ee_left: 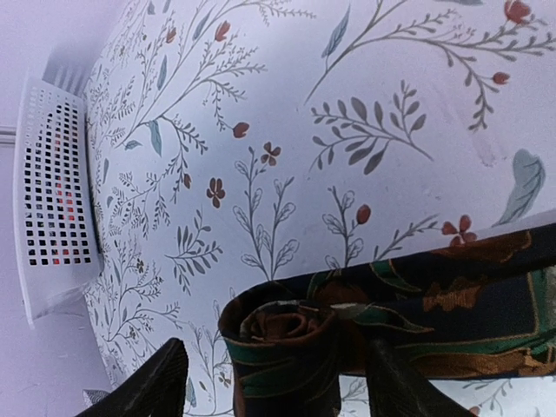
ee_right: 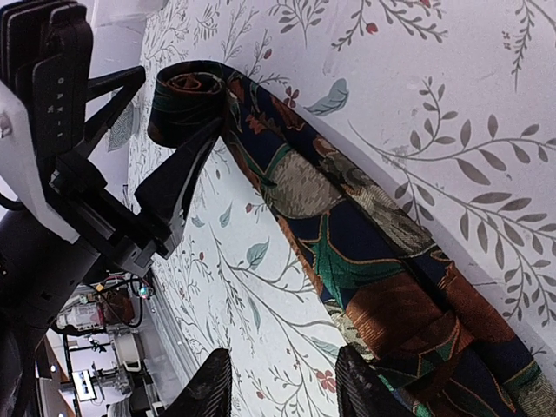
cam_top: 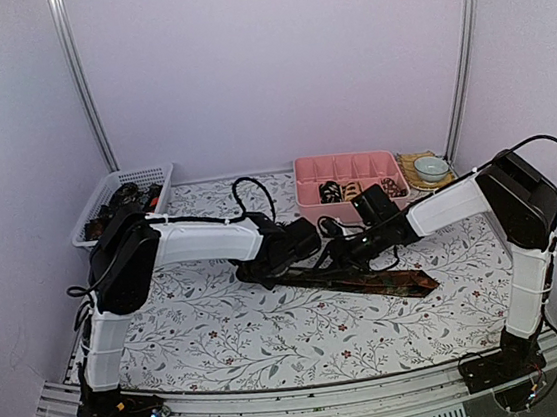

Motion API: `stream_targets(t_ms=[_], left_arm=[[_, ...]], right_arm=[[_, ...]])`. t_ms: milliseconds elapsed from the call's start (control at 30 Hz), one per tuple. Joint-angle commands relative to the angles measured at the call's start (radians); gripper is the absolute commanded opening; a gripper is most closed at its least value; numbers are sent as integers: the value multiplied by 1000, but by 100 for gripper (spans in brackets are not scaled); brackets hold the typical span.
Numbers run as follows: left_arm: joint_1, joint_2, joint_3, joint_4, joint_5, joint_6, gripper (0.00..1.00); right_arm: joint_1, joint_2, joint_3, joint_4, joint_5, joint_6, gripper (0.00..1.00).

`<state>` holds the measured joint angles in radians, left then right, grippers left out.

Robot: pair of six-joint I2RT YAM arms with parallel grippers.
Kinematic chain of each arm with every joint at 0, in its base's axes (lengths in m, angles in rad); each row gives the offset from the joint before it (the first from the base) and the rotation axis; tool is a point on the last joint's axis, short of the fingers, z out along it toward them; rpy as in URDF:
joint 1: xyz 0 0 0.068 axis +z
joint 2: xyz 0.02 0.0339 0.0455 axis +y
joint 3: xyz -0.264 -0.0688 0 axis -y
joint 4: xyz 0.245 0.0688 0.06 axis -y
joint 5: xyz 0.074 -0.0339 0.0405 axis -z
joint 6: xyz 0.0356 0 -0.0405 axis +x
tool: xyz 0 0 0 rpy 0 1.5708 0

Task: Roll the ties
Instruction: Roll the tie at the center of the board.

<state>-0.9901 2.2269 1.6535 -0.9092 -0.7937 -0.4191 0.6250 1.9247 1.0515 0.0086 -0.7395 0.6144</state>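
One dark patterned tie [cam_top: 367,281] with brown, green and navy motifs lies flat across the middle of the flowered tablecloth. Its left end is rolled into a small coil [ee_left: 282,326]. My left gripper [ee_left: 276,352] is open and straddles that coil: the right finger touches the fabric and the left finger stands clear. In the right wrist view the coil [ee_right: 187,91] sits between the left gripper's fingers [ee_right: 178,187]. My right gripper [ee_right: 282,358] is open and empty, low over the cloth beside the flat part of the tie [ee_right: 365,252], with one fingertip at its edge.
A pink compartment tray [cam_top: 349,165] at the back holds a few coiled ties [cam_top: 329,192]. A white mesh basket [cam_top: 144,175] at the back left holds more ties. A small bowl on a plate [cam_top: 431,166] stands right of the tray. Cables trail between the arms.
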Motion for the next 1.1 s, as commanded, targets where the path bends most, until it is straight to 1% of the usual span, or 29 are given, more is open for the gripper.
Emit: stream_targets(t_ms=[0,100,200,267,367,500,533,600,667,767,900,1067], left_arm=[[-11,-63,33,6,-9,10,70],[-20,-88,42,16,19,27,72],[-24,-149,23,61,96,40,77],[-13,-215,-34,112,159,41,80],[30,-350,-134,199,270,28,81],[129,-494,-281,319,419,23,81],[154,-522,-314,344,447,22,80],[201,-569,-383,398,507,25,74],[240,-596,-443,438,561,32,63],[284,-596,-495,489,630,55,53],[332,-576,-553,570,705,72,44],[341,-545,-573,611,750,85,42]], right_arm=[[-8,-73,24,28,-12,14,40],[-8,-71,34,29,-9,19,40],[-8,-66,52,31,-4,27,40],[-8,-59,68,40,-4,41,40],[-4,-42,98,57,-5,62,40],[12,6,160,69,8,90,40],[16,21,175,76,10,94,40],[31,53,188,94,9,117,40],[53,87,239,108,7,132,40],[85,139,287,146,1,151,40],[124,209,346,196,-4,201,40],[151,261,388,190,36,236,40]])
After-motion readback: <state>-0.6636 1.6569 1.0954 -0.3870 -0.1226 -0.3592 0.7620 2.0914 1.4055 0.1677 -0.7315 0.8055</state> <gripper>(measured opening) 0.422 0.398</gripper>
